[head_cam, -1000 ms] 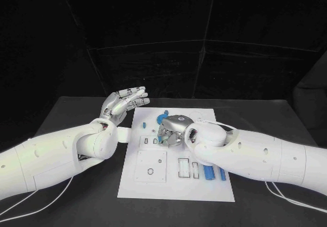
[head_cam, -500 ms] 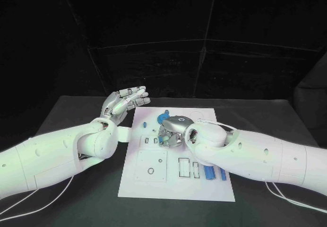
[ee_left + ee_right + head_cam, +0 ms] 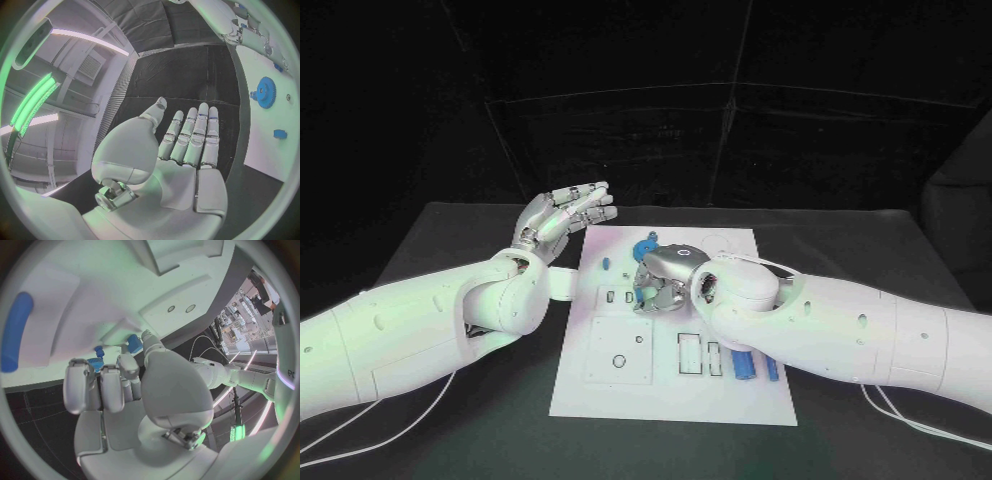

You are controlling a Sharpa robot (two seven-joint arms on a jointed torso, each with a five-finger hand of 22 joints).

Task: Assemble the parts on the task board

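Right hand [image 3: 661, 278] hangs over the middle of the board [image 3: 625, 400], fingers curled down, and in the right wrist view its fingertips [image 3: 134, 361] close round a small blue part [image 3: 134, 343] right at the board's surface; a second small blue piece [image 3: 95, 351] sits just beside it. My read is that the step in hand is seating that part in its slot, so the next move calls for a straight downward press with little sideways drift, then a clean release. Left hand [image 3: 563, 218] is held flat, fingers together and extended, holding nothing, off the board's far left corner, clear of the work. A blue gear [image 3: 646, 245] lies near the far edge, just beyond the right hand, and blue bars [image 3: 756, 366] lie by the right edge under the forearm, so room is tight there; the near part of the board offers open room.
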